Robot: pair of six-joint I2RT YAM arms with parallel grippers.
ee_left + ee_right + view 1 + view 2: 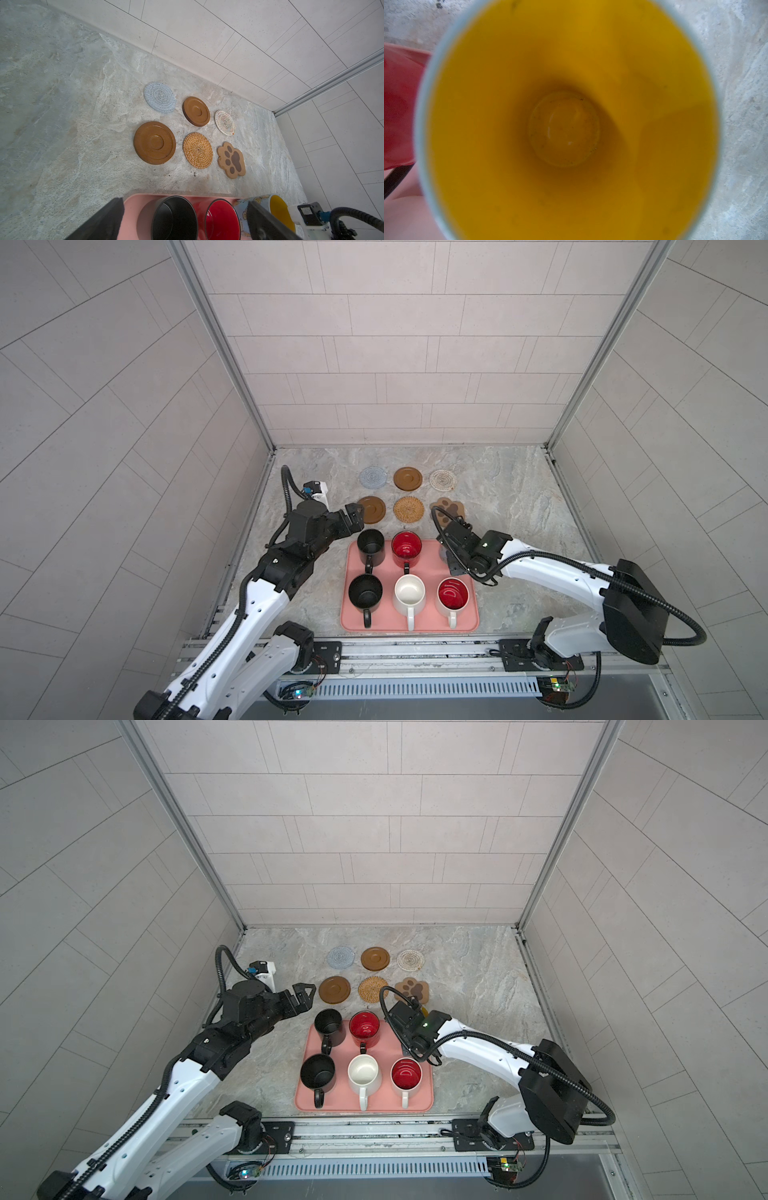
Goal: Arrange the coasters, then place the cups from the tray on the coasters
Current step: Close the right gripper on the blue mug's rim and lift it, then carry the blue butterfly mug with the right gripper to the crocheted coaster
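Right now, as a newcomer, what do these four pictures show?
Two robot arms, each ending in a claw, work at a marbled table. Two pictures come from a twin camera overhead, two from cameras on the wrists. Six coasters lie in two rows: grey-blue woven, brown disc, whitish woven; then brown disc, tan rattan, paw-shaped. Nearer the arms a pink tray carries mugs: two black, one red, one white, one white with red inside. The left claw is open and empty. The right arm hangs over a light blue mug with yellow inside; whether it grips it, I cannot tell.
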